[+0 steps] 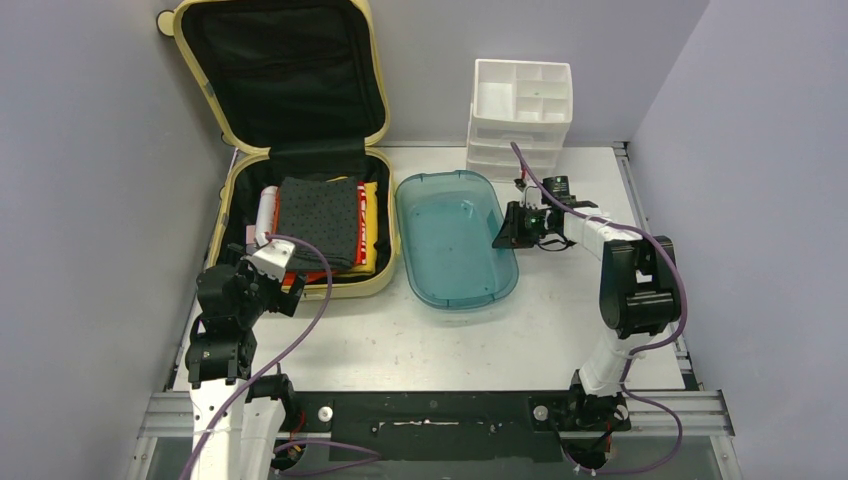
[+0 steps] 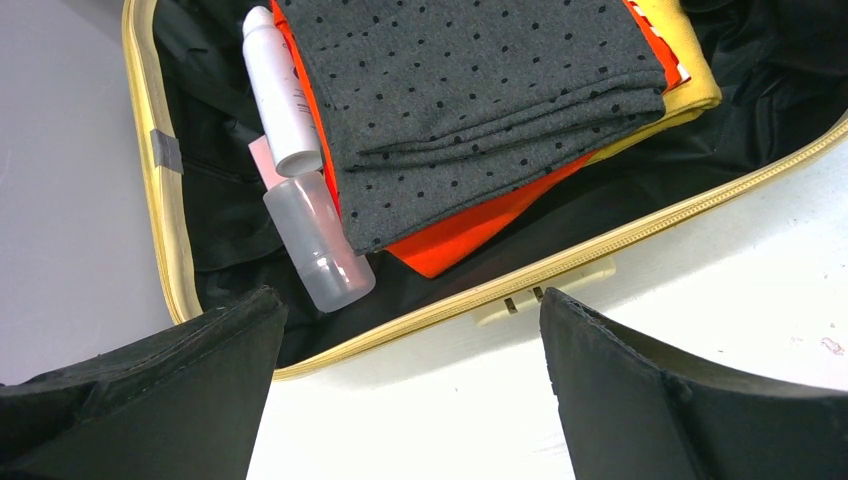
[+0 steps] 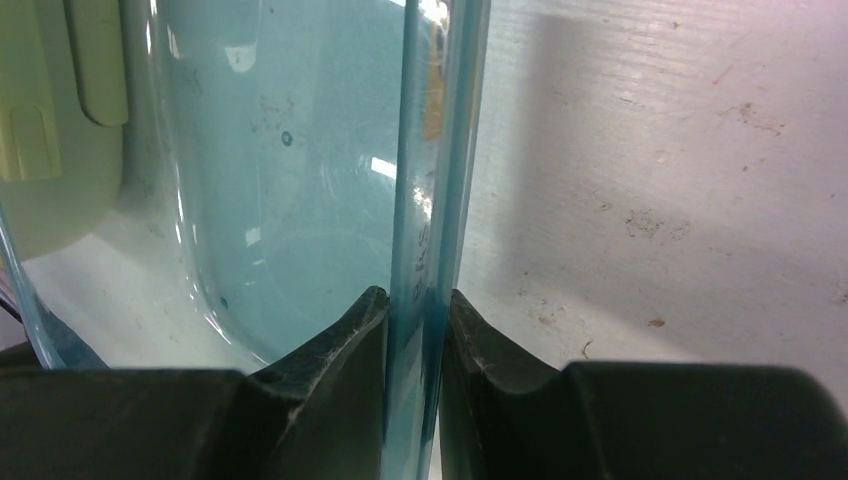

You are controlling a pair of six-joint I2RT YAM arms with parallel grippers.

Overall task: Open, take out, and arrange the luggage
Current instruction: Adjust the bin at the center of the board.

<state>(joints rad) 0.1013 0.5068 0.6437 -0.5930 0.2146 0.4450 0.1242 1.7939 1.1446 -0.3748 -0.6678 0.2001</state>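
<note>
The pale-yellow luggage [image 1: 340,288] lies open at the back left, its black-lined lid [image 1: 280,70] propped against the wall. Inside it, a grey dotted cloth [image 1: 318,220] tops folded orange and yellow clothes, with a white bottle [image 2: 278,90] and a translucent bottle [image 2: 320,245] along the left side. My left gripper [image 2: 410,310] hangs open over the table just in front of the luggage's front rim [image 2: 560,262], holding nothing. My right gripper [image 1: 505,232] is shut on the right rim [image 3: 440,150] of the teal tray [image 1: 450,250], one finger inside the wall and one outside.
A white drawer organizer [image 1: 520,115] stands at the back right, just behind the tray. The tray's left side sits close against the luggage. Grey walls close in the table on the left, back and right.
</note>
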